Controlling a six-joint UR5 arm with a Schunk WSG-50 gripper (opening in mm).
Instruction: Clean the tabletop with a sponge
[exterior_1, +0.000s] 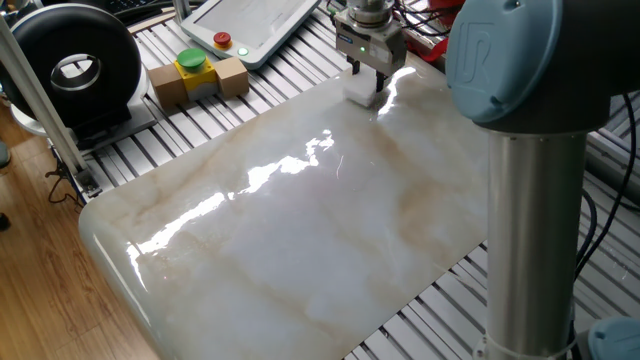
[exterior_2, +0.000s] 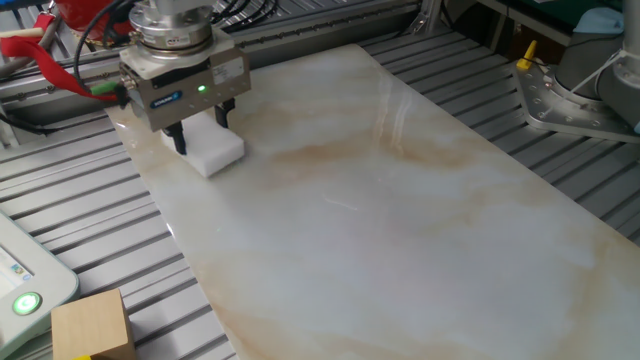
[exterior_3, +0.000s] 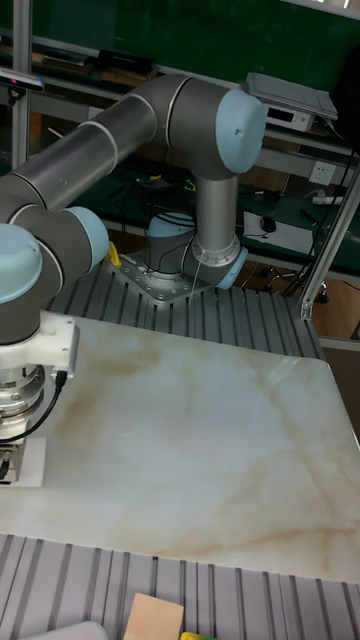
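The claw (exterior_2: 198, 133) grips the sponge (exterior_2: 214, 153), pressed onto one corner of the table (exterior_2: 420, 230) — wiping looks barely begun, nearly the whole slab left.

One sponge (exterior_2: 212, 153), one tabletop (exterior_2: 400, 220), one claw (exterior_2: 198, 128)

A ribbed aluminium slatted bench (exterior_1: 130, 150) carries two tan cardboard boxes (exterior_1: 200, 82) set side by side, with a yellow-green round button (exterior_1: 191, 62) between them. Just behind them lies a flat white-grey control tablet (exterior_1: 255, 25) with a red button (exterior_1: 221, 39) at its near edge. To the left stands a black ring-shaped device (exterior_1: 70, 65) with a white centre. Wooden floor (exterior_1: 45, 290) shows beyond the bench edge.
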